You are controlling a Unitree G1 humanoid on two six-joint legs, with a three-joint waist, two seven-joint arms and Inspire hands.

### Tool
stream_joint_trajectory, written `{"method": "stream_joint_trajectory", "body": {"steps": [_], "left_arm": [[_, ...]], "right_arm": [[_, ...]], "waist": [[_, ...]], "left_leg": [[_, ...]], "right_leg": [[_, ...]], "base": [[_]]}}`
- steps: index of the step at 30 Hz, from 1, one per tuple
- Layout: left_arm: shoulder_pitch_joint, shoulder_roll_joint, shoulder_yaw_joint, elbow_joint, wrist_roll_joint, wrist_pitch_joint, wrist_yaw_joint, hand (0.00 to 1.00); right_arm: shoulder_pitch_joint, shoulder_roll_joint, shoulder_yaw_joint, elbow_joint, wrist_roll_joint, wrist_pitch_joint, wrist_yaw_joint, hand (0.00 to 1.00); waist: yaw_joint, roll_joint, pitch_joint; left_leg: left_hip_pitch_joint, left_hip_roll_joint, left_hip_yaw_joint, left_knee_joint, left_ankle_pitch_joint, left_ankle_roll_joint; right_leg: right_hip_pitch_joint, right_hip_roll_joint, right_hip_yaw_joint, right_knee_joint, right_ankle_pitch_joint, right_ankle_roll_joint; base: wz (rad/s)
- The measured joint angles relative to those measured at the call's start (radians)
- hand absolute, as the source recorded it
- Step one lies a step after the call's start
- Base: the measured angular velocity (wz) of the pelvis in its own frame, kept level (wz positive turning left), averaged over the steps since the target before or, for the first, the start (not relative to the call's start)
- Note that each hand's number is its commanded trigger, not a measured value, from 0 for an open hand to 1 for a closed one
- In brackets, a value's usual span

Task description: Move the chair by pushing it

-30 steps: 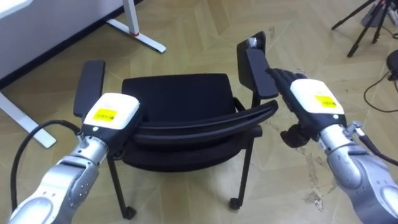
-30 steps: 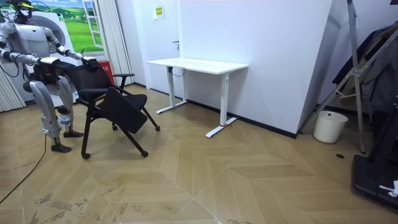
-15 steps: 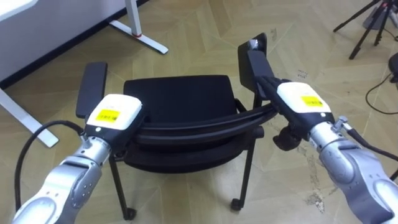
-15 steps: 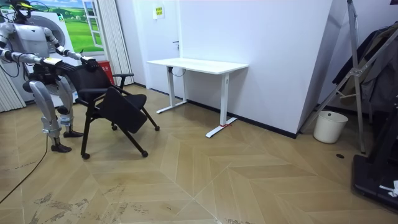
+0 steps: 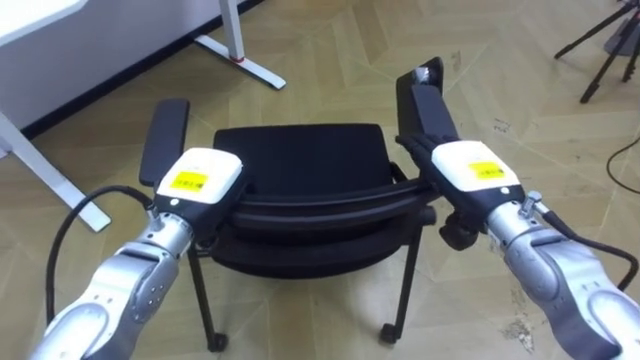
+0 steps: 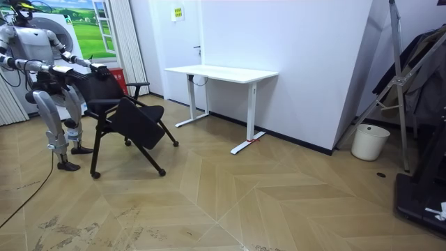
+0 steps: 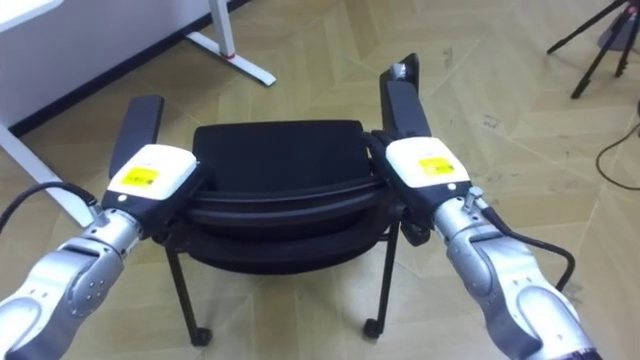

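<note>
Chair [image 5: 300, 160]: stiff frame, padded seat, what look like small casters [image 5: 389, 332] on the legs. It should roll easily on the wood floor [image 5: 330, 50]. Moderate weight, and likely to veer if pushed unevenly.

Best hold is the backrest top rail [image 5: 330, 205], one hand near each end, pushing level so it doesn't tip.

Left robot hand [image 5: 200, 180] sits on the rail's left end. Right robot hand [image 5: 468, 172] is still moving in to the right end, just behind the right armrest [image 5: 428, 100]. Fingers of the left are hidden past the rail, so I can't tell if they are curled round it or flat; those of the right are still open.

Seat lies just beyond both hands, desk [image 6: 223, 72] well beyond.
</note>
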Motion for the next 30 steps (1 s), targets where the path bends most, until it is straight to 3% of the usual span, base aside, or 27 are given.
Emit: {"method": "stream_joint_trajectory", "body": {"steps": [8,14,24,26,28,29,30], "left_arm": [[-0.008,-0.006,-0.008,0.001,0.004,-0.012,0.005,1.0],[-0.017,-0.009,-0.01,0.002,0.013,-0.011,0.001,1.0],[-0.033,-0.008,-0.028,0.008,0.013,-0.009,0.0,1.0],[-0.034,-0.007,-0.035,0.008,0.013,-0.005,0.0,1.0],[-0.037,-0.005,-0.043,0.011,0.013,-0.003,0.0,1.0],[-0.038,-0.006,-0.045,0.015,0.014,-0.003,0.0,1.0],[-0.038,-0.006,-0.045,0.016,0.015,-0.003,0.0,1.0]], "right_arm": [[-0.045,0.006,0.116,0.0,0.005,0.002,0.001,0.0],[-0.053,0.019,0.116,0.0,0.006,0.024,0.026,0.0],[-0.054,0.026,0.117,0.006,0.006,0.026,0.034,0.0],[-0.054,0.026,0.128,0.014,0.006,0.035,0.021,0.0],[-0.054,0.027,0.137,0.024,0.006,0.041,0.012,0.22],[-0.054,0.027,0.142,0.03,0.006,0.043,0.007,0.51],[-0.054,0.028,0.142,0.033,0.006,0.043,0.005,1.0]], "waist": [[0.01,0.001,-0.0007],[0.019,-0.011,0.0013],[0.026,-0.017,0.0009],[0.025,-0.021,-0.0018],[0.025,-0.025,-0.0047],[0.025,-0.028,-0.0066],[0.025,-0.029,-0.0072]], "left_leg": [[-0.007,0.001,-0.03,0.008,0.0,0.0],[-0.01,0.0,-0.029,0.007,0.0,0.0],[-0.013,0.0,-0.031,0.008,0.0,0.0],[-0.013,-0.001,-0.031,0.008,0.0,0.0],[-0.011,-0.001,-0.032,0.01,0.0,0.0],[-0.01,-0.001,-0.032,0.01,0.0,0.0],[-0.01,-0.001,-0.032,0.011,0.0,0.0]], "right_leg": [[0.0,-0.001,-0.017,0.002,-0.001,-0.001],[0.0,-0.001,-0.015,0.0,-0.003,-0.001],[0.002,-0.002,-0.02,-0.003,-0.003,-0.001],[0.004,-0.003,-0.022,-0.003,-0.005,-0.001],[0.008,-0.003,-0.025,-0.003,-0.006,-0.001],[0.01,-0.004,-0.026,-0.003,-0.006,-0.001],[0.011,-0.004,-0.026,-0.004,-0.006,-0.001]], "base": [[0.04],[-0.01],[0.01],[0.02],[0.04],[0.04],[0.03]]}}
